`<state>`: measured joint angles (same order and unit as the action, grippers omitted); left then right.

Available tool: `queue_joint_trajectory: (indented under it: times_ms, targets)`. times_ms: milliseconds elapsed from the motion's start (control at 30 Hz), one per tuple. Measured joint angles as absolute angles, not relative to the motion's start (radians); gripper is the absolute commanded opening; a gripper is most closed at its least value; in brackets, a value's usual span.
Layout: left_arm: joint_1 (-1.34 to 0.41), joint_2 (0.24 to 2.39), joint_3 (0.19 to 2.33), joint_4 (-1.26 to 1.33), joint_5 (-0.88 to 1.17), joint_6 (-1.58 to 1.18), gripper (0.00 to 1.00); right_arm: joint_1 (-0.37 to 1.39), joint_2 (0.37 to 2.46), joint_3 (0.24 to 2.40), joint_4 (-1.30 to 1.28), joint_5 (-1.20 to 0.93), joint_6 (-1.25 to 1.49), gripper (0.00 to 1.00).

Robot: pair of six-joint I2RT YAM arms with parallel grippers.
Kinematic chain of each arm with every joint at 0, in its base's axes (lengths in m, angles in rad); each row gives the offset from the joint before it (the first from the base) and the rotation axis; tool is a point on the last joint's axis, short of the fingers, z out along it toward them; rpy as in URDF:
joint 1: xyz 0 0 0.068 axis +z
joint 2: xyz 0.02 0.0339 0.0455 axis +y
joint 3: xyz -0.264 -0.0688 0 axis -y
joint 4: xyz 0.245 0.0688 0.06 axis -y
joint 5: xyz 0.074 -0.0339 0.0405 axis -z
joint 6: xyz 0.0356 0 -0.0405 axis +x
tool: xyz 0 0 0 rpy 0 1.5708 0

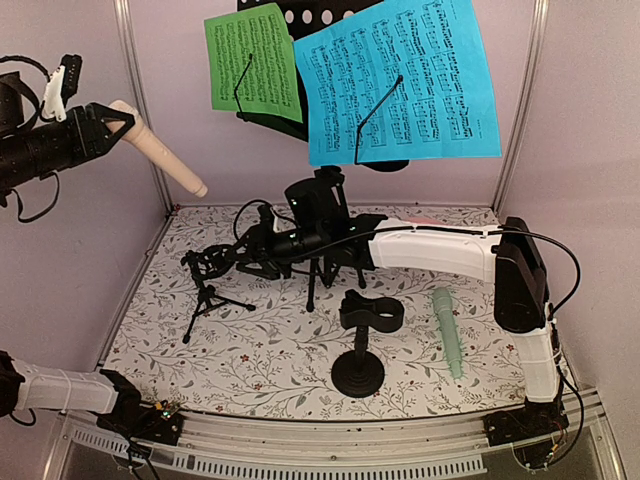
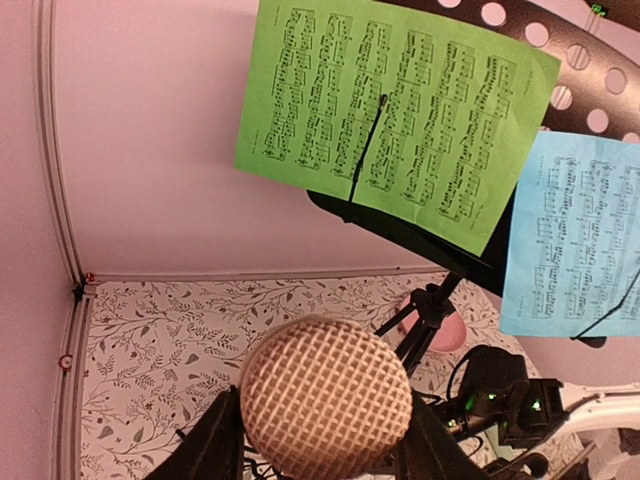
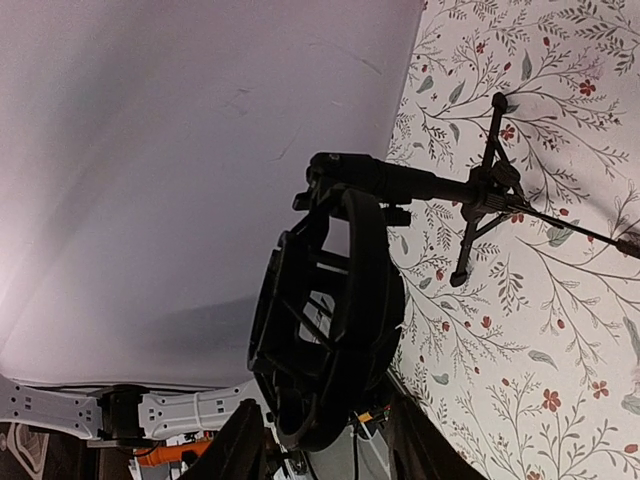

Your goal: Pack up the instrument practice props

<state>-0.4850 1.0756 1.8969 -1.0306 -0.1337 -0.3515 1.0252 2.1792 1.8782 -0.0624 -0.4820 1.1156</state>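
My left gripper [image 1: 115,122] is raised at the far left, shut on the beige microphone [image 1: 165,155], whose mesh head [image 2: 325,390] fills the space between the fingers. My right gripper [image 1: 238,262] reaches left across the mat. Its fingers stand open on either side of the round cage of the small tripod mic holder [image 1: 207,275] [image 3: 330,320], whose legs rest on the mat. The other mic holder [image 1: 362,340] stands on a round base in the middle. The mint microphone [image 1: 448,330] lies to the right. At the back, the black music stand [image 1: 320,12] carries the green page [image 1: 250,65] and the blue page [image 1: 400,85].
A pink plate [image 2: 450,330] sits behind the stand's legs at the back. Pale walls with metal posts [image 1: 145,140] enclose the floral mat on three sides. The right arm's white link [image 1: 430,250] spans the middle of the mat.
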Motion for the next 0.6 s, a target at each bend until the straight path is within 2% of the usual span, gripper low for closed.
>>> queue_joint_trajectory:
  times_ms: [267,600]
  targets:
    - [-0.485,1.083,1.896,-1.005,-0.03,-0.35,0.36,1.025,2.156,1.878,-0.062,-0.477,1.083,0.53]
    - [-0.484,1.108,1.895,-0.992,0.116,-0.343,0.35,1.025,2.004,1.842,-0.125,-0.446,1.046,0.56]
